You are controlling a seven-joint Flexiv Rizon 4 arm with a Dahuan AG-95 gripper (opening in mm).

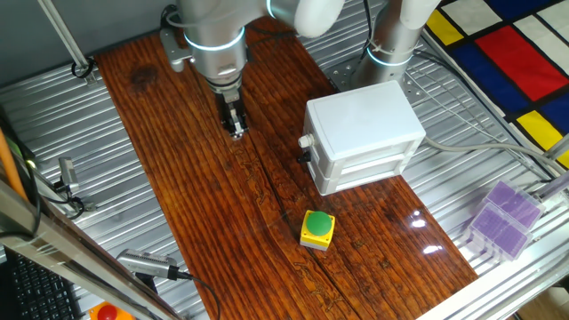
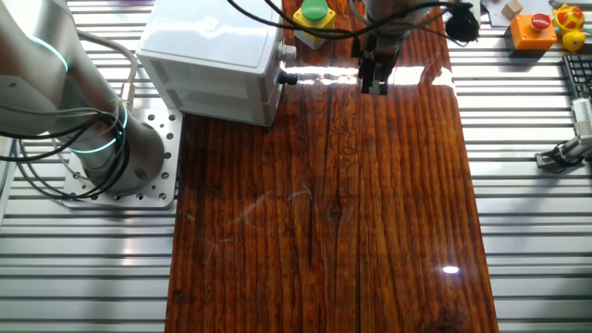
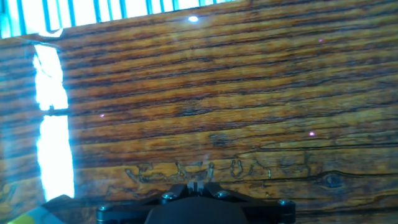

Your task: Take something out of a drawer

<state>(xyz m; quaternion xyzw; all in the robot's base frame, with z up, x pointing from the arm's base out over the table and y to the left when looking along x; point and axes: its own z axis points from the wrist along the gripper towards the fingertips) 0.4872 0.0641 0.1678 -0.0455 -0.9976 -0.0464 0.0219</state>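
Observation:
The white box cabinet (image 1: pixel 364 120) stands on the wooden board, and it also shows in the other fixed view (image 2: pixel 208 42). Its upper drawer (image 1: pixel 313 142) looks closed, with a small round white knob (image 1: pixel 305 140) on its front; the knob also shows in the other fixed view (image 2: pixel 287 55). My gripper (image 1: pixel 236 131) hangs over the board to the left of the cabinet's front, apart from the knob, fingers shut and empty. It also shows in the other fixed view (image 2: pixel 374 86) and the hand view (image 3: pixel 198 185). The tan cube lies off the board, in the other fixed view.
A yellow box with a green button (image 1: pixel 317 228) sits on the board in front of the cabinet. Purple plastic boxes (image 1: pixel 505 216) lie at the right edge. An orange button box (image 2: pixel 532 28) and small toys lie off the board. The arm's base (image 2: pixel 106 148) stands behind the cabinet.

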